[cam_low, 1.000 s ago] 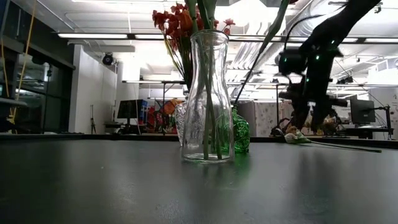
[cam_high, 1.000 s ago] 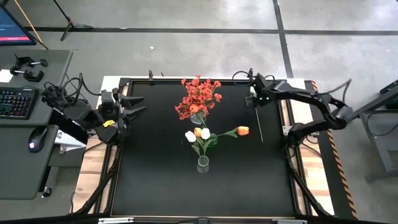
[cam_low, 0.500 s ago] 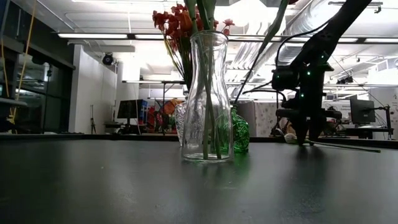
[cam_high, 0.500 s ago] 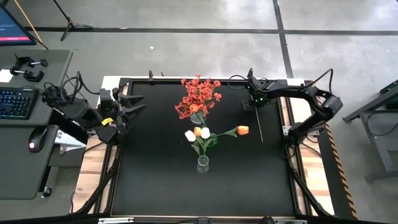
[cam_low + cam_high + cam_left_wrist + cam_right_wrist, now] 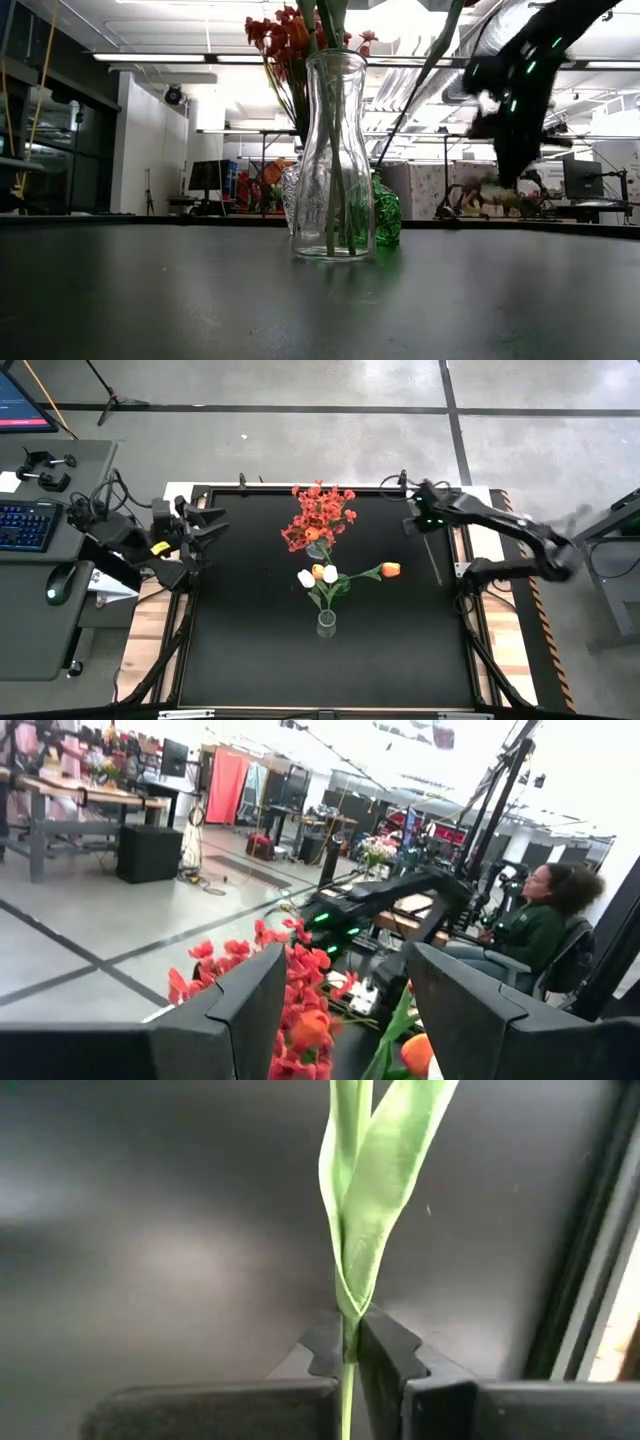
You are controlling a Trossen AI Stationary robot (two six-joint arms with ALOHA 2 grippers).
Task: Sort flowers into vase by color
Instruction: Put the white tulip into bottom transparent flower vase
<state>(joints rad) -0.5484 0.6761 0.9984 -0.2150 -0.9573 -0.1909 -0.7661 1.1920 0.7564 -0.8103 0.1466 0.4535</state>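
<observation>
Near the middle of the black worktop [image 5: 250, 620] stands a clear glass vase [image 5: 333, 160], and it is the landmark for everything else. It holds thin green stalks carrying a white tulip [image 5: 306, 578], an orange tulip [image 5: 319, 571] and another white tulip [image 5: 331, 574] clustered just above its mouth, while a second orange tulip [image 5: 390, 569] leans out toward the right arm's side. Just behind the glass vase, toward the far edge, a second vase holds a bushy spray of red blossoms [image 5: 320, 516], and in the low view a green glass vase [image 5: 386, 212] shows close behind the clear one.

Well away from the clear vase, near the far right corner of the worktop, the right tool [image 5: 428, 520] is raised off the surface. Its fingers [image 5: 385, 1350] are pinched narrow on a green tulip stem [image 5: 366, 1200] with long folded leaves; the stem's blossom is not visible.

On the opposite side from the clear vase, at the left edge of the worktop, the left tool [image 5: 205, 528] waits with its fingers [image 5: 250, 1005] spread wide and holding nothing. A seated person [image 5: 535, 925] shows in the room beyond.
</observation>
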